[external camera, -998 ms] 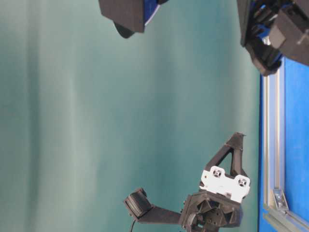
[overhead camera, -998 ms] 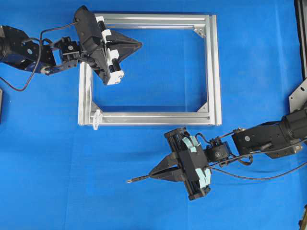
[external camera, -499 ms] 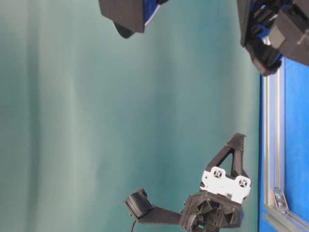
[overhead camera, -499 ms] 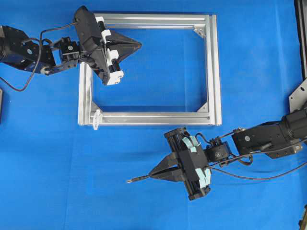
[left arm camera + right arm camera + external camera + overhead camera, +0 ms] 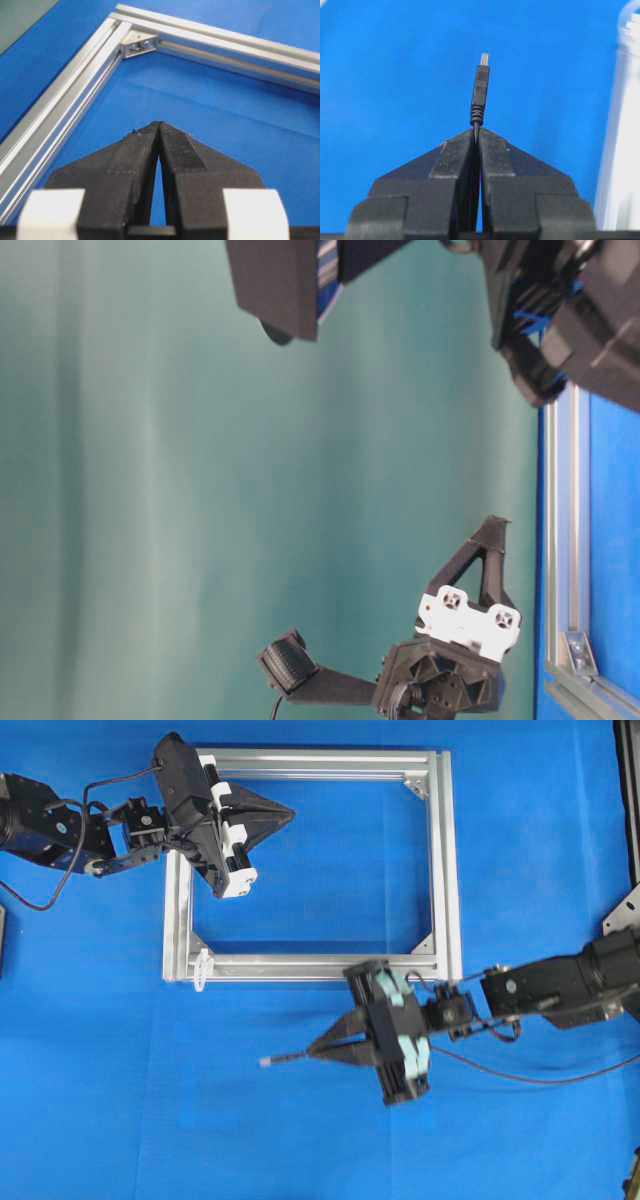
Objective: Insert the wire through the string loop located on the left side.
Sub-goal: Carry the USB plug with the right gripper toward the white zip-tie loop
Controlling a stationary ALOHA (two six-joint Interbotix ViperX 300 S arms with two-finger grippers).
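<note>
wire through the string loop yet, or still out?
Out. The wire plug, held in the right gripper, sits below the frame, apart from the string loop.

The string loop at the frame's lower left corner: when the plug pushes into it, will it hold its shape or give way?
Probably gives way: the string loop looks thin, whitish and very small beside the frame, so likely light and floppy. The wire juts out straight beyond the right claw, so its plug end seems stiff enough to nudge it aside.

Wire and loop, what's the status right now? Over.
Right gripper shut on the wire, plug pointing left. Left gripper shut, empty, over the frame. String loop at the frame's lower-left corner, not yet threaded. Nothing between plug and loop.
</note>
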